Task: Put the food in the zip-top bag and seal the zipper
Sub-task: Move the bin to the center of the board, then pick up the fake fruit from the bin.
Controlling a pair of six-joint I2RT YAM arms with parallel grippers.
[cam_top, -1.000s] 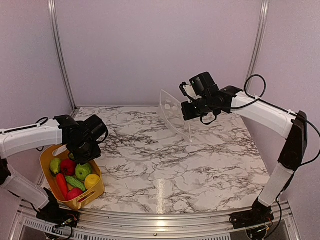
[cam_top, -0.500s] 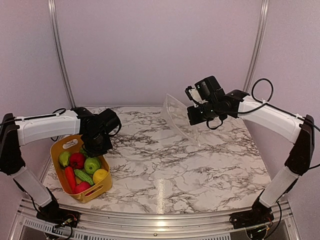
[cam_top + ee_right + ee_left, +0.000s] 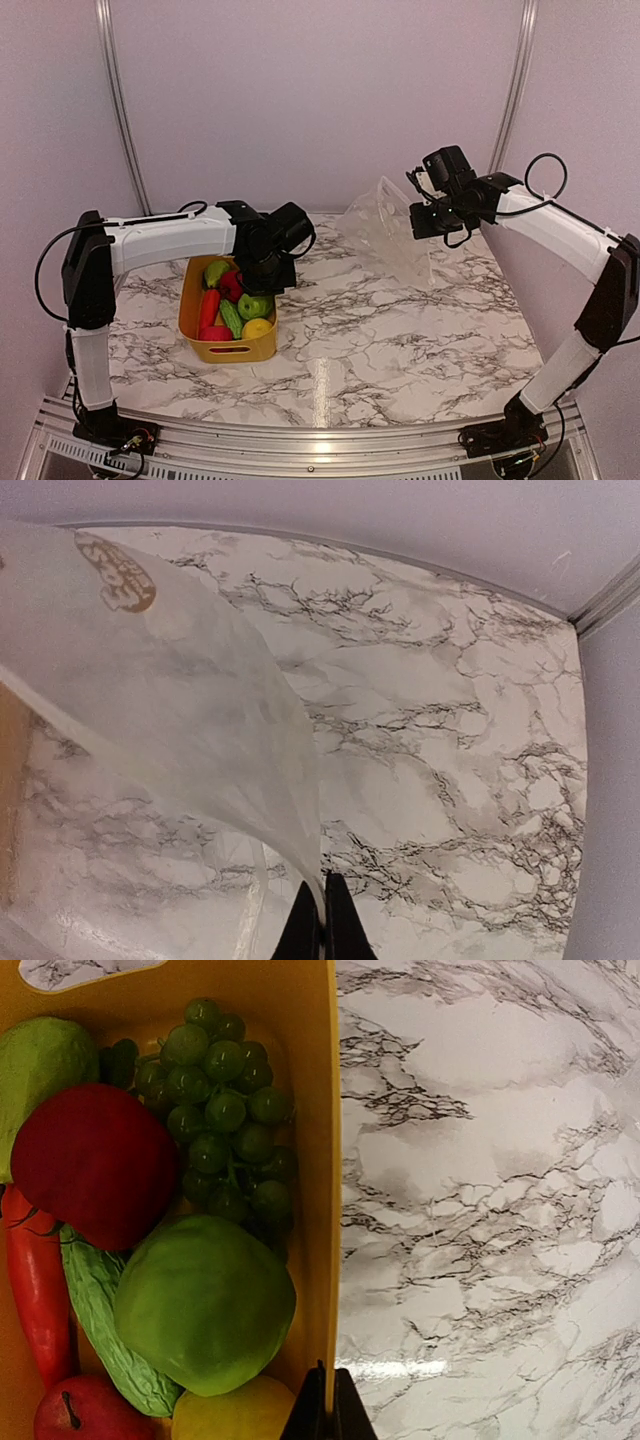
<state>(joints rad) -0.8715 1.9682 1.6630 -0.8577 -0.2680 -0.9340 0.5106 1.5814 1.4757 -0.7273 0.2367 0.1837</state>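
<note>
The food lies in a yellow bin [image 3: 258, 346]: green apples [image 3: 205, 1305], a red apple [image 3: 92, 1165], green grapes [image 3: 222, 1120], a cucumber [image 3: 100, 1305], a long red pepper and a lemon [image 3: 235, 1415]. My left gripper [image 3: 275, 272] is shut on the bin's right wall [image 3: 325, 1160], and its fingertips [image 3: 325, 1415] pinch that wall. My right gripper [image 3: 432, 215] is shut on the edge of the clear zip-top bag [image 3: 385, 228] and holds it up at the back right. The bag [image 3: 170, 710] hangs from the gripper [image 3: 322, 920]. The zipper is not discernible.
The marble table [image 3: 400, 330] spreads between bin and bag. A lilac back wall with two metal posts [image 3: 118, 110] stands behind. A metal rail [image 3: 320, 440] runs along the near edge.
My left gripper has dragged the yellow bin from the near left corner to the right and further back. My right gripper has carried the bag to the right.
</note>
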